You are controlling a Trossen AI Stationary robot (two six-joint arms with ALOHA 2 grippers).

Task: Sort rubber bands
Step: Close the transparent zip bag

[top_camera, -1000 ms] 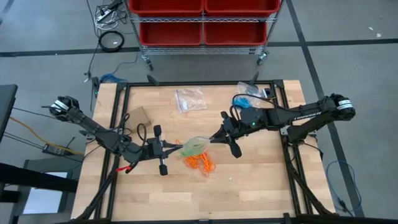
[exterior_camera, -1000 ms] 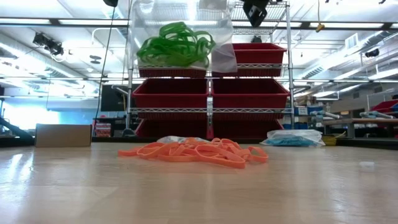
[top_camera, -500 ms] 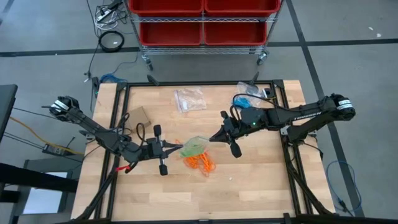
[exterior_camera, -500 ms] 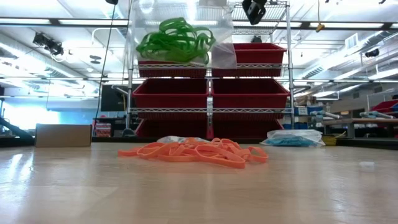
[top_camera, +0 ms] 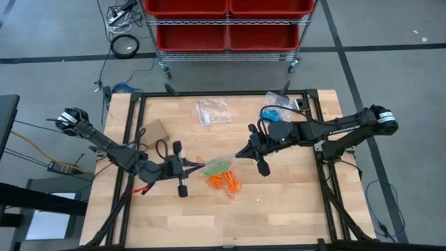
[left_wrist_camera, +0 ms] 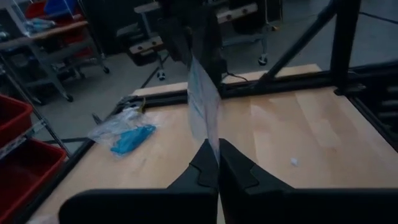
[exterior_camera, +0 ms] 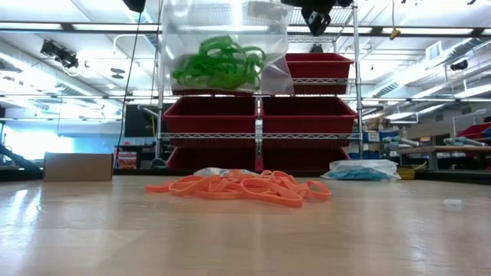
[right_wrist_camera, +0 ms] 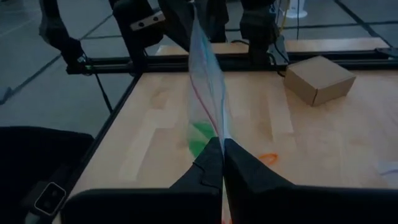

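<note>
Both claws, left [top_camera: 197, 166] and right [top_camera: 238, 154], are clamped shut on the clear plastic bag [top_camera: 217, 164] of green rubber bands [exterior_camera: 219, 63]. Hold its edges level above the counter [top_camera: 293, 202] so nothing spills.

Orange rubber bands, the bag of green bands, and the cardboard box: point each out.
orange rubber bands [exterior_camera: 242, 189], low view, middle of the pile.
bag of green bands [exterior_camera: 222, 47], low view, clear side wall.
cardboard box [right_wrist_camera: 320, 79], right wrist view, top face.

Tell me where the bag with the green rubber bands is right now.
In the high view the clear bag of green rubber bands hangs mid-table, stretched between the left gripper and right gripper, just above the orange rubber bands.
</note>
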